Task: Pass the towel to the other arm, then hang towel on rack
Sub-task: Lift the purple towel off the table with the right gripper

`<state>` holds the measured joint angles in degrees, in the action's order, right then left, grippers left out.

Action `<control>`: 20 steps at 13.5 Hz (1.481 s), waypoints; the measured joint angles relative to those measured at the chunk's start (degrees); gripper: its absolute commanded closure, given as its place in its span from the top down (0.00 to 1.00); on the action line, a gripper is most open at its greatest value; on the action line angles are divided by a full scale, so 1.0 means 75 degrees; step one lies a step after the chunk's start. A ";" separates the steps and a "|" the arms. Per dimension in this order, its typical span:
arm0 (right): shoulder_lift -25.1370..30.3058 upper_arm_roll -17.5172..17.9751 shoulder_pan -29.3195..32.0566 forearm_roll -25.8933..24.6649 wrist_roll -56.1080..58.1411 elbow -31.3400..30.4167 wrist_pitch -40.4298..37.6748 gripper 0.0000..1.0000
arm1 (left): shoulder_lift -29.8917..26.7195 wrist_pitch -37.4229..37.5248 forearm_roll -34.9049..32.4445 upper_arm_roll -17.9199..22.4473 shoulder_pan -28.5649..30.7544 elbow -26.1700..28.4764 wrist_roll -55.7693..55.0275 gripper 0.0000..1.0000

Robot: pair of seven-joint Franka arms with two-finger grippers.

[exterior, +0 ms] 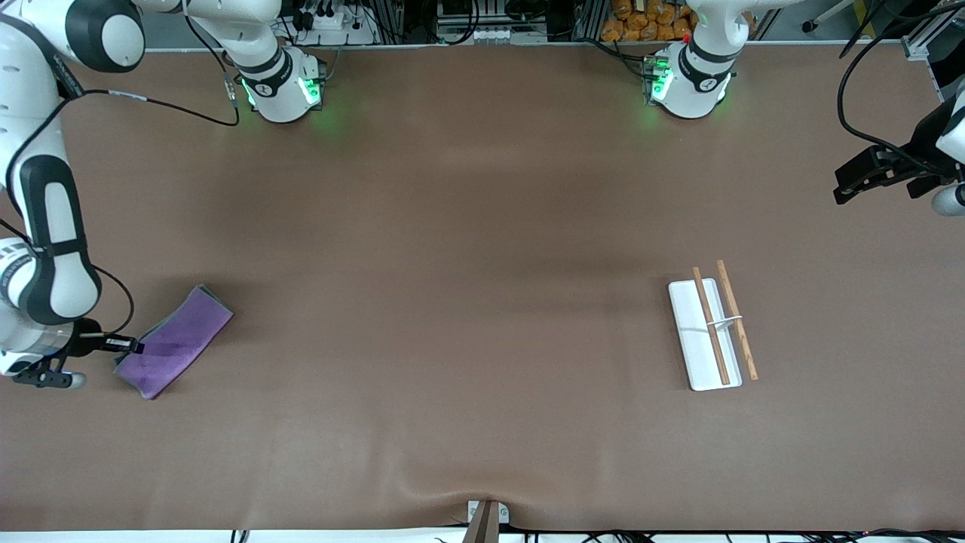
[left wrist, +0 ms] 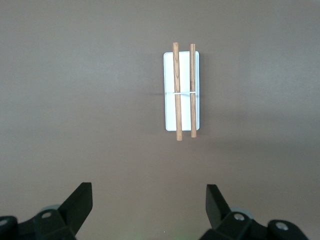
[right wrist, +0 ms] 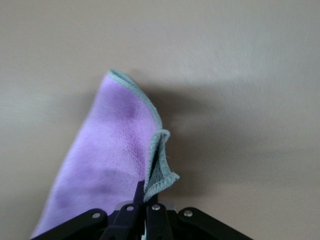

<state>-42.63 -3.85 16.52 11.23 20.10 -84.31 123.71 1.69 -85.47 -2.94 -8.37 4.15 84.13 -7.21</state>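
1. Nearest the front camera, at the right arm's end of the table, the right gripper (exterior: 134, 346) has its fingers pinched tight on the edge of the towel (exterior: 177, 343), which mostly lies on the table.
2. Best lifted slowly and straight up, I'd judge, so the fold hangs free for the handover.
3. Farther off, toward the left arm's end, the rack (exterior: 712, 329) sits untouched.
4. Farthest up, the left gripper (exterior: 878, 177) waits in the air, fingers spread wide, holding nothing.

One purple towel (exterior: 176, 341), one white rack (exterior: 701, 335) with two wooden rods (exterior: 711, 326), two pincers (exterior: 130, 345)
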 measured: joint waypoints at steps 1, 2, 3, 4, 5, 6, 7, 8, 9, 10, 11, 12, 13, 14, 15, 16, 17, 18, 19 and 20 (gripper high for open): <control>0.0198 0.0001 -0.0062 -0.0004 0.0015 0.0010 -0.0124 0.00 | 0.0000 0.0000 0.0000 0.0000 0.0000 -0.0004 0.0000 1.00; 0.0398 0.0003 -0.0129 -0.0006 0.0067 0.0015 -0.0247 0.00 | -0.0002 0.0000 0.0000 0.0000 0.0001 -0.0008 0.0000 1.00; 0.0590 0.0004 -0.0209 -0.0016 0.0114 0.0020 -0.0373 0.00 | -0.0003 0.0000 0.0000 0.0000 0.0001 -0.0010 0.0000 1.00; 0.0775 0.0005 -0.0298 -0.0071 0.0156 0.0026 -0.0484 0.00 | -0.0003 0.0000 0.0000 0.0000 0.0001 -0.0009 0.0000 1.00; 0.0961 0.0006 -0.0389 -0.0202 0.0215 0.0034 -0.0561 0.00 | -0.0002 0.0000 0.0000 0.0000 0.0001 -0.0008 0.0000 1.00; 0.1143 0.0011 -0.0485 -0.0351 0.0247 0.0046 -0.0653 0.00 | -0.0001 0.0000 0.0000 0.0000 0.0002 -0.0005 0.0000 1.00; 0.1339 0.0016 -0.0604 -0.0455 0.0267 0.0059 -0.0797 0.00 | -0.0001 0.0003 0.0000 0.0000 0.0002 0.0000 0.0000 1.00; 0.1528 0.0022 -0.0742 -0.0492 0.0283 0.0077 -0.0939 0.00 | -0.0001 0.0011 0.0000 0.0002 0.0007 0.0005 0.0000 1.00; 0.1719 0.0036 -0.0891 -0.0501 0.0322 0.0113 -0.1125 0.00 | -0.0001 0.0033 0.0000 0.0004 0.0013 0.0008 0.0000 1.00; 0.1897 0.0058 -0.1052 -0.0502 0.0385 0.0162 -0.1329 0.00 | -0.0001 0.0057 0.0000 0.0004 0.0020 0.0011 0.0000 1.00; 0.2053 0.0077 -0.1234 -0.0502 0.0424 0.0215 -0.1479 0.00 | -0.0001 0.0077 0.0000 0.0005 0.0025 0.0015 0.0000 1.00; 0.2168 0.0098 -0.1419 -0.0502 0.0535 0.0254 -0.1560 0.00 | -0.0001 0.0083 0.0000 0.0005 0.0026 0.0018 0.0000 1.00; 0.2242 0.0124 -0.1590 -0.0502 0.0753 0.0278 -0.1582 0.00 | -0.0001 0.0086 0.0000 0.0005 0.0025 0.0022 0.0000 1.00; 0.2267 0.0159 -0.1748 -0.0502 0.0992 0.0306 -0.1573 0.00 | 0.0000 0.0088 0.0000 0.0004 0.0024 0.0030 0.0000 1.00; 0.2265 0.0226 -0.1872 -0.0501 0.1156 0.0341 -0.1556 0.00 | 0.0001 0.0089 0.0000 0.0003 0.0023 0.0039 0.0000 1.00; 0.2265 0.0352 -0.1966 -0.0501 0.1245 0.0376 -0.1539 0.00 | 0.0003 0.0090 0.0000 0.0003 0.0023 0.0048 0.0000 1.00; 0.2265 0.0530 -0.2041 -0.0501 0.1276 0.0429 -0.1525 0.00 | 0.0005 0.0094 0.0000 0.0003 0.0023 0.0058 0.0000 1.00; 0.2266 0.0730 -0.2116 -0.0500 0.1275 0.0494 -0.1525 0.00 | 0.0006 0.0100 0.0000 0.0003 0.0024 0.0069 0.0000 1.00; 0.2266 0.0885 -0.2216 -0.0480 0.1222 0.0542 -0.1526 0.00 | 0.0007 0.0105 0.0000 0.0003 0.0023 0.0075 0.0000 1.00; 0.2266 0.0978 -0.2328 -0.0429 0.1096 0.0559 -0.1526 0.00 | 0.0008 0.0111 0.0000 0.0003 0.0023 0.0078 0.0000 1.00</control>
<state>-25.64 3.48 -0.94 8.01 28.32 -80.12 112.27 1.75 -84.64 -2.94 -8.35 4.32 84.72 -7.21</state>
